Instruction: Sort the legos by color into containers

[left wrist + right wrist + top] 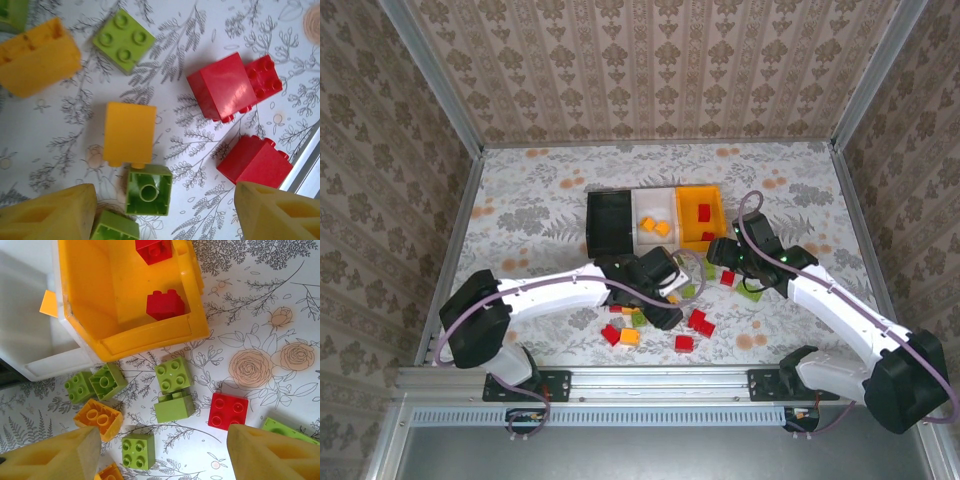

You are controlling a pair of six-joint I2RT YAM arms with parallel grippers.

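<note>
The three containers stand in a row at mid-table: black [610, 222], white [655, 222] holding orange legos, orange-yellow [700, 212] holding two red legos [165, 304]. Loose legos lie in front of them. My left gripper [165, 197] hangs open over an upside-down green lego [148, 190], with an orange lego [130, 133] just beyond and red legos [222, 86] to the right. My right gripper [162, 442] is open above a green lego [138, 451], near the orange-yellow bin's front wall [150, 337]. Neither gripper holds anything.
More loose legos lie between the arms: red ones [700, 322], an orange one [629, 337], green ones [750, 293]. A metal rail [305, 165] runs close to the red legos at the table's near edge. Walls enclose the table on three sides.
</note>
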